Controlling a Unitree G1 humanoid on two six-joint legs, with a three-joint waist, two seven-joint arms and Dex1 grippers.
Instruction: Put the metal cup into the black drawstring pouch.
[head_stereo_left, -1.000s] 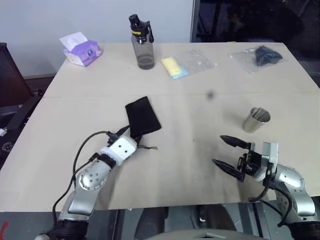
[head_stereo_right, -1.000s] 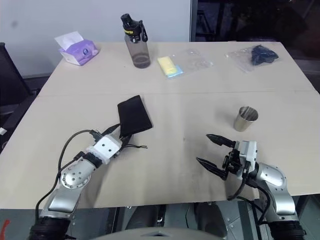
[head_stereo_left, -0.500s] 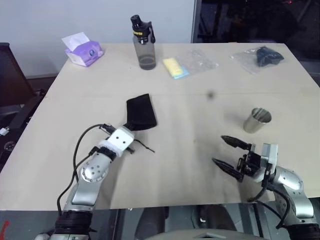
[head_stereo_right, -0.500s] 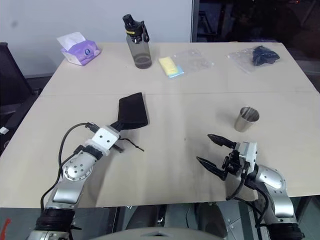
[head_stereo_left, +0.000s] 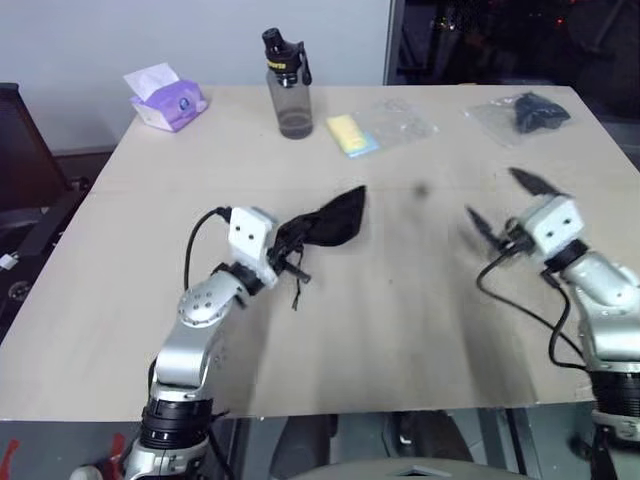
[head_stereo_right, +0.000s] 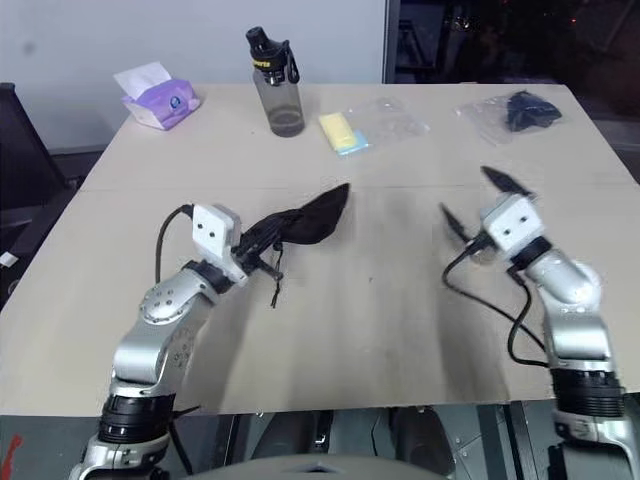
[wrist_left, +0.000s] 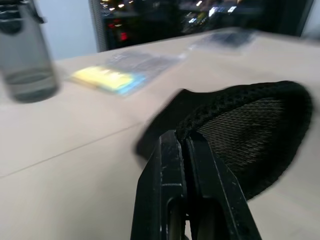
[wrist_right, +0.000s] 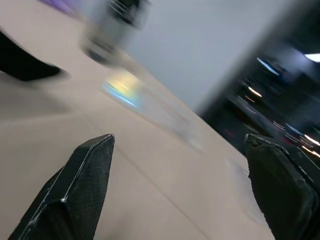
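2 raised arms: left claw (wrist_left: 185, 145) clamped on black drawstring pouch (head_stereo_left: 330, 222), right claw (head_stereo_left: 503, 206) wide.

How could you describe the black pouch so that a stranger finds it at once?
Look at the wide beige wooden table and go to its middle, toward the robot's left side. There the left hand is shut on a soft black fabric drawstring pouch, raised off the surface. Unlike the dark bundle in a clear plastic bag at the far corner, it is bare cloth with a thin cord dangling.
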